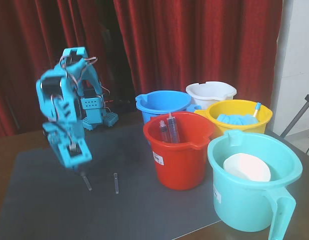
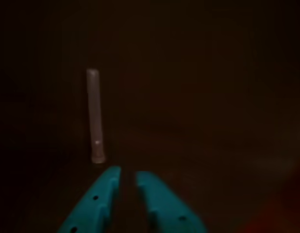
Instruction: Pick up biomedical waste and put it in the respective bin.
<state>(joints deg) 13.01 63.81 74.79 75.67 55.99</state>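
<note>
Two small clear tubes lie on the dark mat in the fixed view, one (image 1: pixel 87 181) just below my gripper (image 1: pixel 80 170) and another (image 1: pixel 115 183) a little to its right. The wrist view shows one clear tube (image 2: pixel 95 116) lying lengthwise just past my gripper (image 2: pixel 126 174), slightly left of its line. I cannot tell which of the two tubes it is. The blue fingers (image 2: pixel 105 194) point down at the mat, almost together, with only a thin dark gap and nothing between them. The white bucket (image 1: pixel 211 92) with the spouted rim stands at the back right.
A blue bucket (image 1: pixel 162 102), a yellow bucket (image 1: pixel 239 116) with blue items, a red bucket (image 1: pixel 179 152) holding syringes (image 1: pixel 169 131) and a teal bucket (image 1: pixel 254 182) with a white item crowd the right. The arm's base (image 1: pixel 97 115) stands at the back left.
</note>
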